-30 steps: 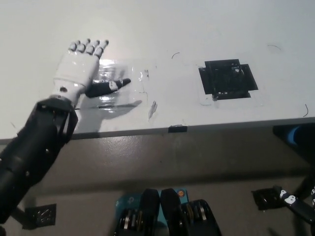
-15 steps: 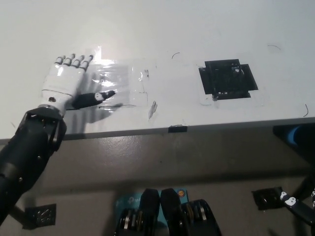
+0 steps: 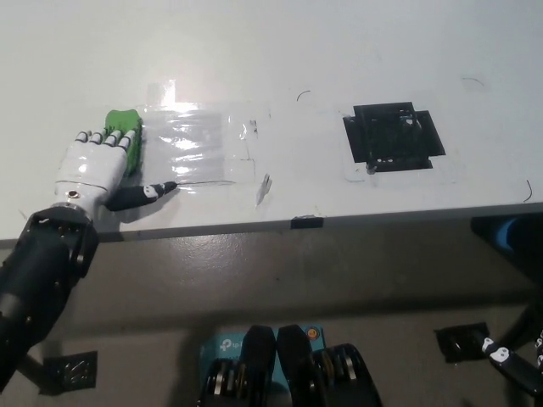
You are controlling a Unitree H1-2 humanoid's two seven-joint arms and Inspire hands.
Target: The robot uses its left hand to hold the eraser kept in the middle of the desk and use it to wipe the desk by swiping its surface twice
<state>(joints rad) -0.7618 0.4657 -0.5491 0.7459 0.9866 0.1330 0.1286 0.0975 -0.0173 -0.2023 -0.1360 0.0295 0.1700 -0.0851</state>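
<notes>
On the desk [image 3: 339, 51], left hand [image 3: 92, 163] covers the green eraser [image 3: 125, 136].

We see a bright green eraser [image 3: 124, 134] under our white left hand [image 3: 93, 165], whose fingers [image 3: 109, 138] are white with dark joints, the thumb black with a white band. The surface [image 3: 271, 59] is plain white with a few thin dark scribbles. Right of the eraser lies a clear, glossy tape patch [image 3: 202, 148] catching pale glare. Further right of the eraser sits a black square of tape [image 3: 392, 136] with ragged edges.
</notes>
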